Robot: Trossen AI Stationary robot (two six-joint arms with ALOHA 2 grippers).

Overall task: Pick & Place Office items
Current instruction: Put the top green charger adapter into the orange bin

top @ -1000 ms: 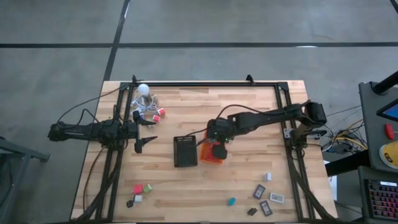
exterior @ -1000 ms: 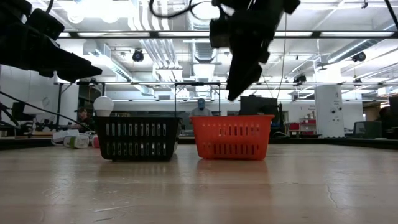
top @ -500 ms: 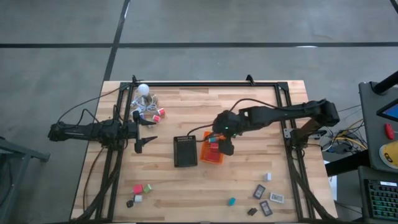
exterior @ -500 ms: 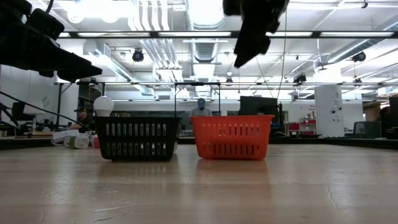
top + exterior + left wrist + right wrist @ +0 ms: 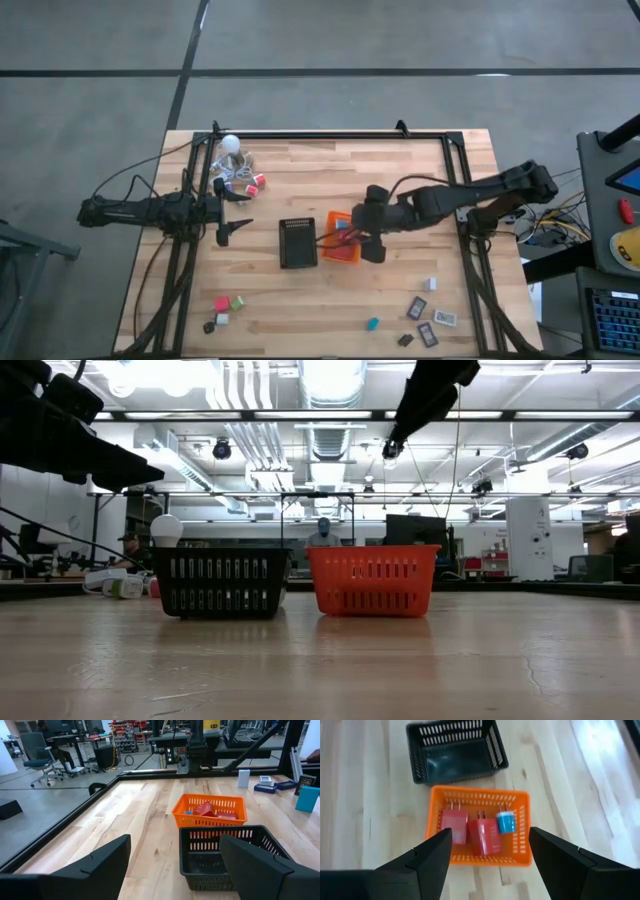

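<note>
- My left gripper (image 5: 240,212) waits at the table's 9 o'clock edge, its dark fingers (image 5: 95,865) spread wide around nothing.
- Beyond it, at 10 o'clock, a white ball with coiled grey cable (image 5: 231,144) sits among a few small red pieces (image 5: 254,185).
- At 7 o'clock I count a pink block (image 5: 221,303), a green block (image 5: 238,301) and two smaller bits I cannot make out.
- At centre, the black slotted plastic tray (image 5: 297,243) stands just beside the orange slotted plastic tray (image 5: 341,251).
- In the orange tray I count three pieces: two red boxy plug-like blocks (image 5: 454,826) and one blue block (image 5: 507,822), prongs pointing toward the black tray.
- My right gripper (image 5: 366,240) hovers above the orange tray, fingers (image 5: 427,857) parted, holding nothing.
- At 5 o'clock: one teal block (image 5: 372,324), one pale grey block (image 5: 430,285) and four flat grey-black rectangles (image 5: 417,308).
</note>
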